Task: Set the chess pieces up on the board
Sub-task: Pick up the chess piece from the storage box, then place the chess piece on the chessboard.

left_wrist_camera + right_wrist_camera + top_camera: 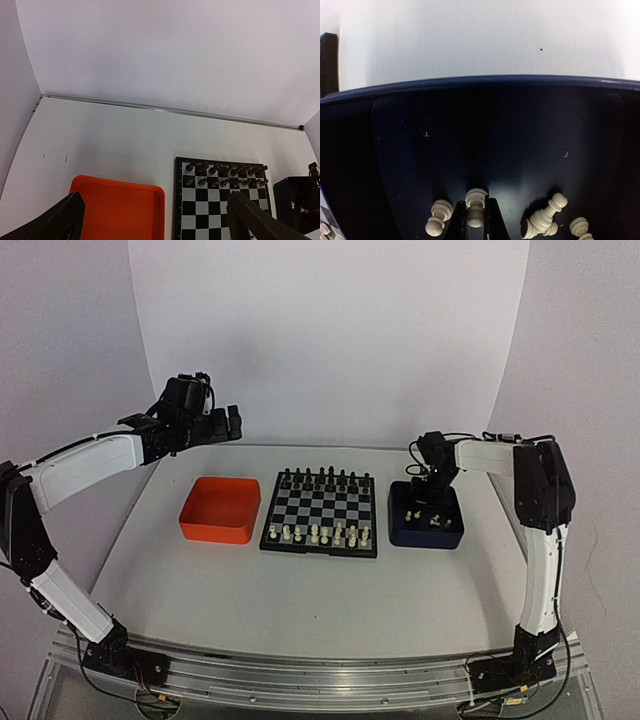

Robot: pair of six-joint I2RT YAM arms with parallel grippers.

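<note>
right claw [476,220] nips upright chess piece [476,199] in dark blue tray [470,85] | board [320,512] just left | left claw [228,426] open, farther

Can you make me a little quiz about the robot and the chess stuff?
1. True or false: the square orange plastic tray holds chess pieces.
2. Where is the right gripper? A: up in the air. B: down in the square dark blue tray, closed on a tiny cream-white plastic chess piece. C: in the orange tray.
3. Fill in: the left gripper has its jaws ____.
Key: 1 false; 2 B; 3 open.
</note>
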